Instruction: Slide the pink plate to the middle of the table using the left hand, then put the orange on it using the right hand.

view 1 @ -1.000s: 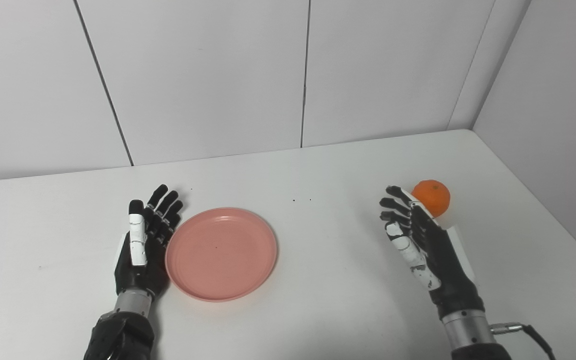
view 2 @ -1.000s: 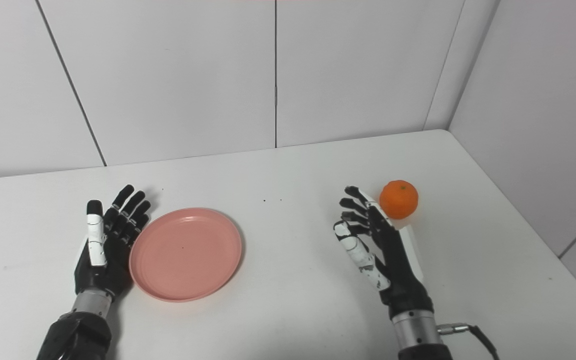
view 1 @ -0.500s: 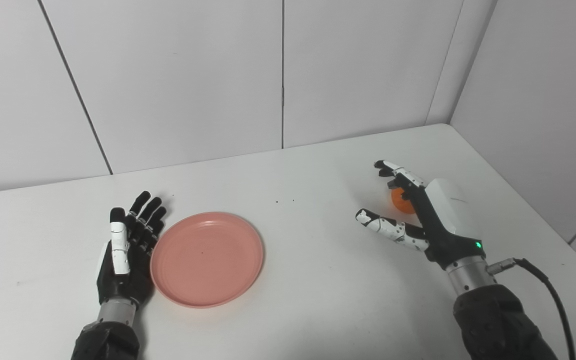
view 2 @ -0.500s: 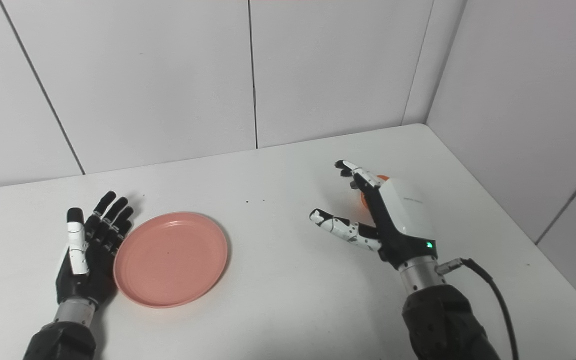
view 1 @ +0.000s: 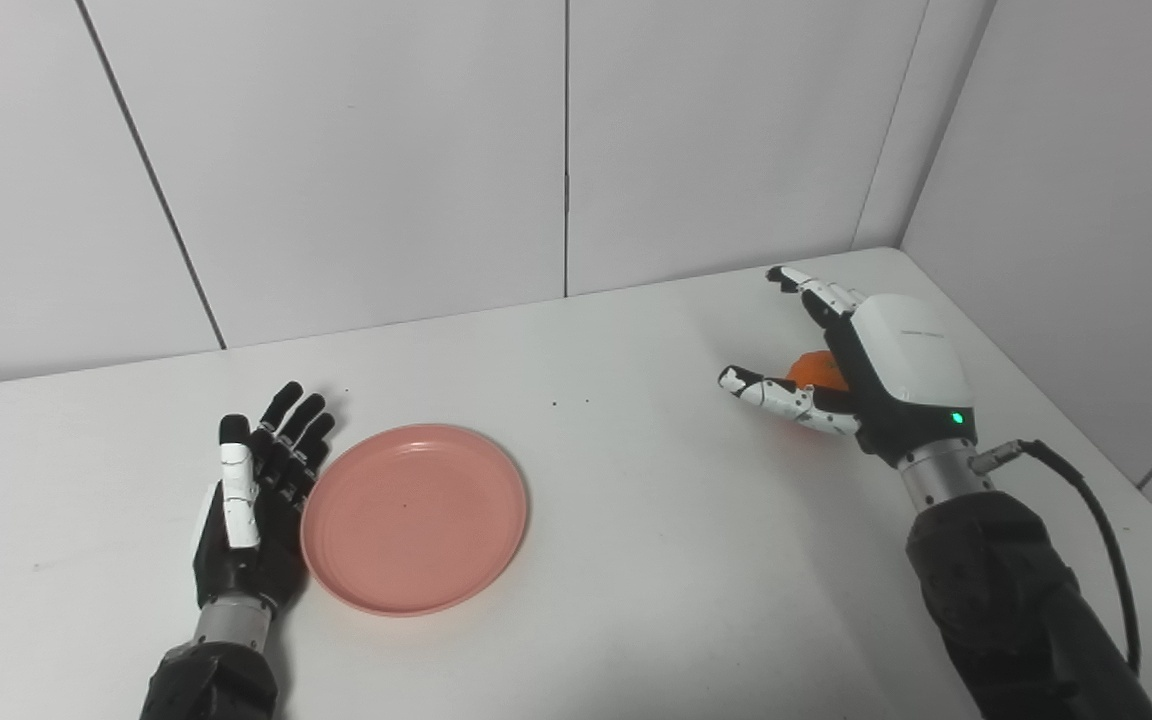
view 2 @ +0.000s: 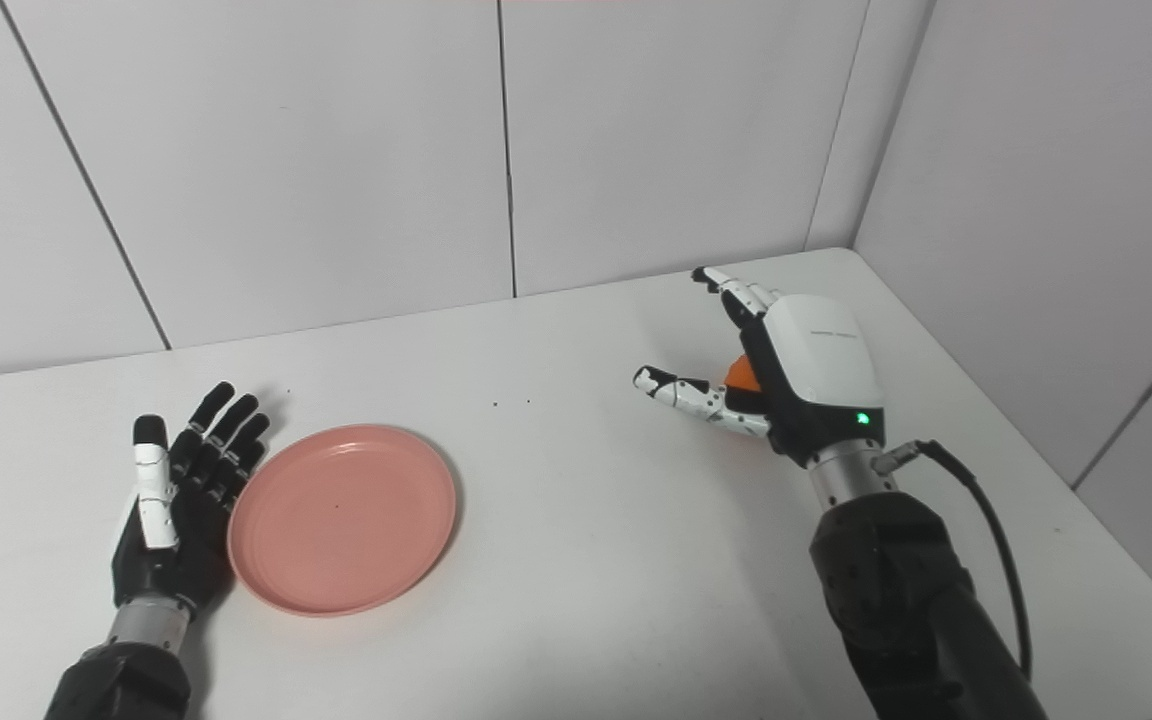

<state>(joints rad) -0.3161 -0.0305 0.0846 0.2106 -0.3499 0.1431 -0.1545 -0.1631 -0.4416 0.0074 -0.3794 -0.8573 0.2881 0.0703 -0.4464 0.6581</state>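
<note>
On a white counter [view 1: 636,560], the left hand [view 1: 254,505] lies spread just left of the pink plate [view 1: 414,517], while the right hand [view 1: 861,365] (fingers apart) cups over the orange [view 1: 816,369], well right of the plate.

1. Both views are evenly and brightly lit by soft, diffuse light from above.
2. Only faint, soft-edged shadows are cast on the matte white table [view 1: 636,560], beside the round pink plastic plate [view 1: 414,516] and under the right hand [view 1: 861,365].
3. No strong glare is seen.
4. Focus is sharp throughout; slight graininess is noticed.
</note>
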